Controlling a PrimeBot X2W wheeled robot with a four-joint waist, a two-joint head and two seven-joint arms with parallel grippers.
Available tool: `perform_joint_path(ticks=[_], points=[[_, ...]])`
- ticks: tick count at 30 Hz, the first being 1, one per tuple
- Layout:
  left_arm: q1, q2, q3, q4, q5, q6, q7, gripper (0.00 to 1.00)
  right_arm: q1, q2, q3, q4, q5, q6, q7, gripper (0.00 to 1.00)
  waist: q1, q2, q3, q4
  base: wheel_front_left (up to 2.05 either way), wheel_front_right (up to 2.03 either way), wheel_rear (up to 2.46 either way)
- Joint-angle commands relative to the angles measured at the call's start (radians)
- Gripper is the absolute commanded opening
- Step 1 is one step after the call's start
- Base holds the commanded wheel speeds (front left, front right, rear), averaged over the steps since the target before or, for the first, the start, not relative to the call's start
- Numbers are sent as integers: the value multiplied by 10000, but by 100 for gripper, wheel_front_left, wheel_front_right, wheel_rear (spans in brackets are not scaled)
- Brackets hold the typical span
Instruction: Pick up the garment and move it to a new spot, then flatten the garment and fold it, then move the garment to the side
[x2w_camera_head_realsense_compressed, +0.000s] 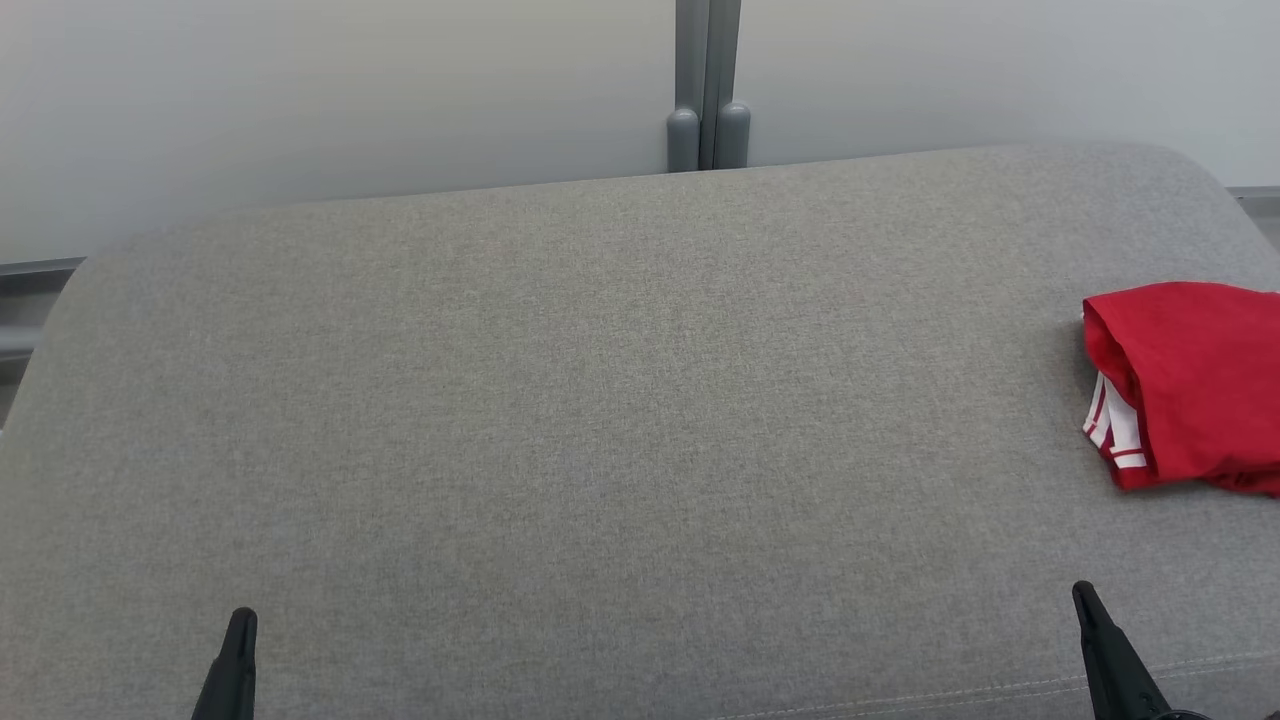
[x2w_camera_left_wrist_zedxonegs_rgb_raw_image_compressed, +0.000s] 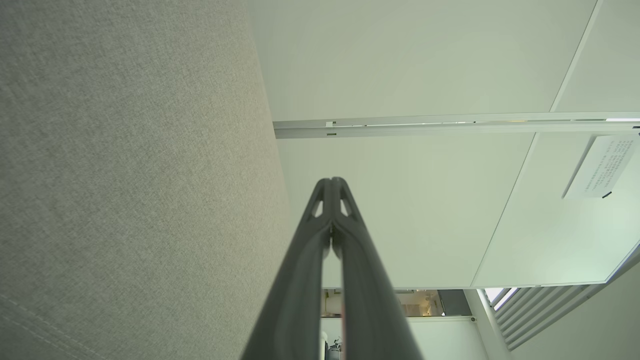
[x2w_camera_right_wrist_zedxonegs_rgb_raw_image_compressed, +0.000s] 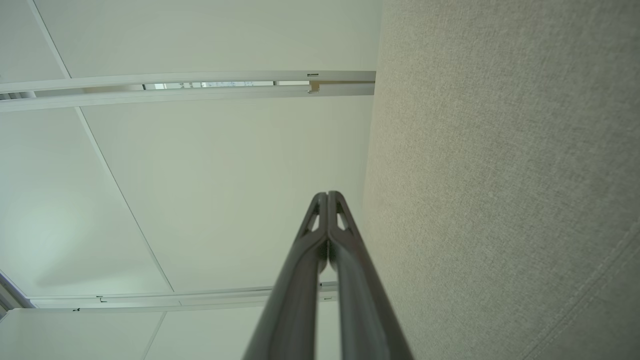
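Here, the biggest thing is the grey fabric cushion (x2w_camera_head_realsense_compressed: 600, 420), a wide padded surface with rounded far corners and a stitched seam near its front edge. Behind it stand pale wall panels (x2w_camera_head_realsense_compressed: 300, 100), and a grey post (x2w_camera_head_realsense_compressed: 708, 90) joins them in the middle.

The garment (x2w_camera_head_realsense_compressed: 1190, 385) is red, with white stripes at one hem. It lies as a compact folded bundle on the cushion at the far right, and the edge of the head view cuts off part of it. Nothing touches it.

The left gripper (x2w_camera_head_realsense_compressed: 241, 620) comes up from the lower left of the head view, its dark fingers pointing forward over the front part of the cushion and leaning a little inward. The right gripper (x2w_camera_head_realsense_compressed: 1083, 595) comes up from the lower right and also leans inward. It is the nearer one to the garment, with bare fabric between them. Neither one touches the cushion.

In the left wrist view, the left gripper (x2w_camera_left_wrist_zedxonegs_rgb_raw_image_compressed: 331, 181) has its two fingers pressed together at the tips and holds nothing. In the right wrist view, the right gripper (x2w_camera_right_wrist_zedxonegs_rgb_raw_image_compressed: 327, 194) is closed in the same way and is also empty.

A small paper notice (x2w_camera_left_wrist_zedxonegs_rgb_raw_image_compressed: 602, 167) hangs on one wall panel, and its text is too small to read.
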Motion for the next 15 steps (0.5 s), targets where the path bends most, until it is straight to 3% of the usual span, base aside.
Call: perform_joint_path(ticks=[1, 15], points=[[70, -13, 22, -16, 36, -28, 48, 0, 116, -6, -17, -43, -11, 4, 66, 0, 0, 0, 0, 0, 0, 0, 0], [71, -13, 13, -15, 25, -28, 37, 0, 116, -5, -19, -43, -13, 4, 67, 0, 0, 0, 0, 0, 0, 0, 0]])
